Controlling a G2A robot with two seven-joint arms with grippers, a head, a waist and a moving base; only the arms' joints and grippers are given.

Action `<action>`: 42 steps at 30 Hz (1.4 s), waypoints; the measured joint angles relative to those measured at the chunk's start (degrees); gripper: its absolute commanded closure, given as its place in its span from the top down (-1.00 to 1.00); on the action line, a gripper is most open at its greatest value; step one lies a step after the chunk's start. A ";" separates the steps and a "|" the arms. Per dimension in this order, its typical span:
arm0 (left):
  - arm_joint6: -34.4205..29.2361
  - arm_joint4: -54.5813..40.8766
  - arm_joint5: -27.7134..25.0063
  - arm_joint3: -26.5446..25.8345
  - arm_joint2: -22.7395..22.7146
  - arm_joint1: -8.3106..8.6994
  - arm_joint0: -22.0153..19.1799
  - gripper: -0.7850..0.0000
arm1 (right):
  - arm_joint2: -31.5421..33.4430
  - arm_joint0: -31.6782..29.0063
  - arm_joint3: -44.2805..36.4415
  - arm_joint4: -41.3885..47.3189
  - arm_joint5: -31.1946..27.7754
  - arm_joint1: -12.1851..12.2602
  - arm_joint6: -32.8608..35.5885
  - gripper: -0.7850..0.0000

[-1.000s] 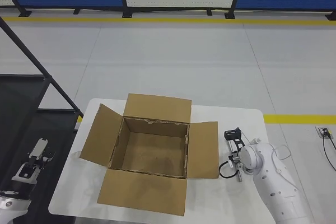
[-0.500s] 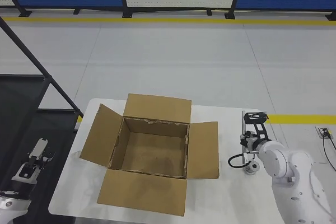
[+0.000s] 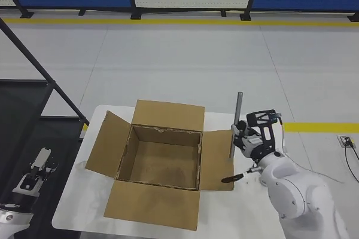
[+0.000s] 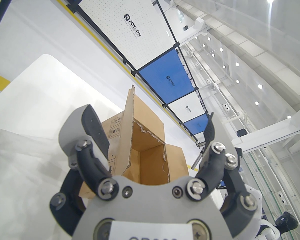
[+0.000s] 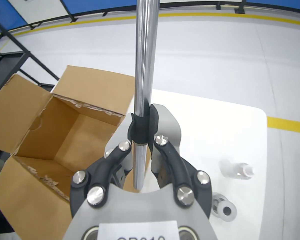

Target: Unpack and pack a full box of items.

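An open cardboard box stands on the white table, flaps spread, its inside bare. My right gripper is raised over the box's right flap, shut on a shiny metal rod. In the right wrist view the rod runs up between the black pads of this gripper, with the box below and beside it. My left gripper hangs off the table's left side. Its wrist view has it open and holding nothing, facing the box.
Two small parts lie on the table right of the box: a white plastic fitting and a metal pulley-like ring. A black shelf frame stands left of the table. The table's front right corner is bare.
My right gripper has risen from the table right of the box with the rod in it and swung toward the box's right flap. The left arm has kept still.
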 measured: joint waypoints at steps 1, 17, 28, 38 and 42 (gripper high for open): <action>0.00 0.00 0.00 0.00 0.00 0.00 0.00 1.00 | -2.13 1.18 0.81 0.22 -0.27 -0.24 0.13 -1.00; 0.00 0.00 0.00 0.00 0.00 0.00 0.00 1.00 | -33.59 21.17 26.52 -4.95 5.20 -7.75 -2.04 -1.00; 0.00 0.00 0.00 0.00 0.00 0.00 0.00 1.00 | -47.22 33.19 53.44 -1.63 3.34 -16.93 0.36 -1.00; 0.00 0.00 0.00 0.00 0.00 0.00 0.00 1.00 | -51.28 39.19 71.01 2.89 1.26 -24.71 5.27 -1.00; 0.00 0.00 0.00 0.00 0.00 0.00 0.00 1.00 | -51.90 40.84 76.08 4.17 -1.16 -26.98 8.16 -1.00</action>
